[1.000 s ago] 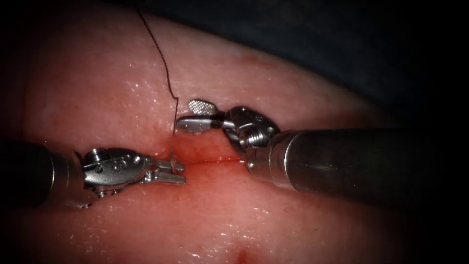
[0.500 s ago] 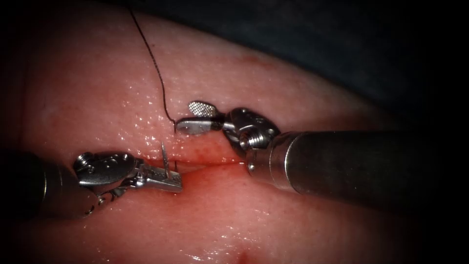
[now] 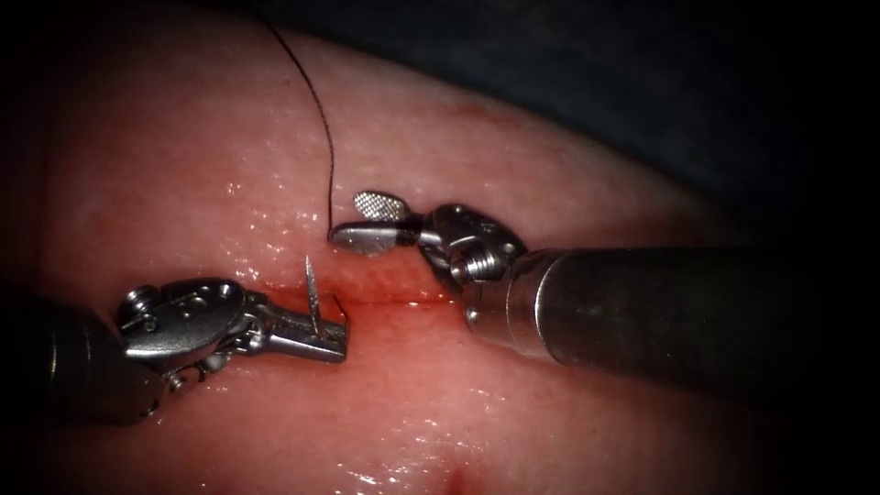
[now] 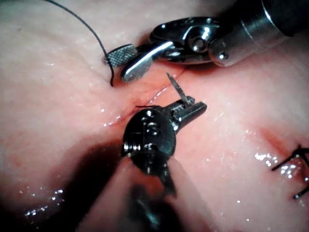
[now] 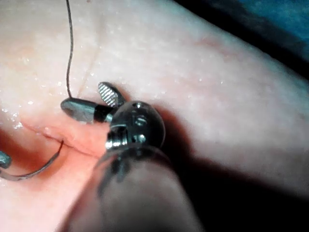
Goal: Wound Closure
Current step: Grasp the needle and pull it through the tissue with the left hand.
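Since a second ago my left tool [image 3: 316, 337] has drawn left, needle [image 3: 312, 295] clamped near its tip, the rest in view at the cut [image 3: 394, 298]. My right tool [image 3: 362, 220] gapes empty beside the thread [image 3: 325, 156]. A loose grip could twist the needle.

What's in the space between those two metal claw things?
In the endoscope view, between the left end effector, shut on the needle near its tip, and the open right end effector lies the cut with red fluid.
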Motion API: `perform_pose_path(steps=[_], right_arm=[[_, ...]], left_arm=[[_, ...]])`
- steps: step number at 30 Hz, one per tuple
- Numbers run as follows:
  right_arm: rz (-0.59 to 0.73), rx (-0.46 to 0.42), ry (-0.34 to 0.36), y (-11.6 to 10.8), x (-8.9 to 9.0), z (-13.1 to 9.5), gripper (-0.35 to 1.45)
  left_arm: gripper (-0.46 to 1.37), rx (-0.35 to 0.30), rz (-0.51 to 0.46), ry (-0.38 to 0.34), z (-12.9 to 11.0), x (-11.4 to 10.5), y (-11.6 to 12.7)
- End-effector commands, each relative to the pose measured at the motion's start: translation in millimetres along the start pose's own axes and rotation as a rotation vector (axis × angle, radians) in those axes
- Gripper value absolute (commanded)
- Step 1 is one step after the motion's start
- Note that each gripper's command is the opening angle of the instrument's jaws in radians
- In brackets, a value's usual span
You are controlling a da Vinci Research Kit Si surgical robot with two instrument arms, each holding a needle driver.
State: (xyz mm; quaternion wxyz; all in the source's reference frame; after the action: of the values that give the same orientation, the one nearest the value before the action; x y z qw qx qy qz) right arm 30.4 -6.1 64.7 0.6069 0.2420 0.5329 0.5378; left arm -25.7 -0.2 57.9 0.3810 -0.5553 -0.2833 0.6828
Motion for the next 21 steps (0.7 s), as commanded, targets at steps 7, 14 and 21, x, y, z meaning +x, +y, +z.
perform_pose_path(steps=[7,14,21], right_arm=[[-0.095,0.004,-0.009,0.1,0.0,-0.3,0.68],[-0.252,-0.034,-0.084,0.6,0.2,-1.1,0.45],[-0.276,-0.035,-0.095,0.7,0.3,-1.3,0.48]], left_arm=[[-0.35,0.088,0.269,-0.006,-1.2,2.9,2.4],[-0.35,0.192,0.502,0.028,-2.4,5.3,4.2],[-0.35,0.337,0.739,0.072,-3.7,8.4,5.1]])
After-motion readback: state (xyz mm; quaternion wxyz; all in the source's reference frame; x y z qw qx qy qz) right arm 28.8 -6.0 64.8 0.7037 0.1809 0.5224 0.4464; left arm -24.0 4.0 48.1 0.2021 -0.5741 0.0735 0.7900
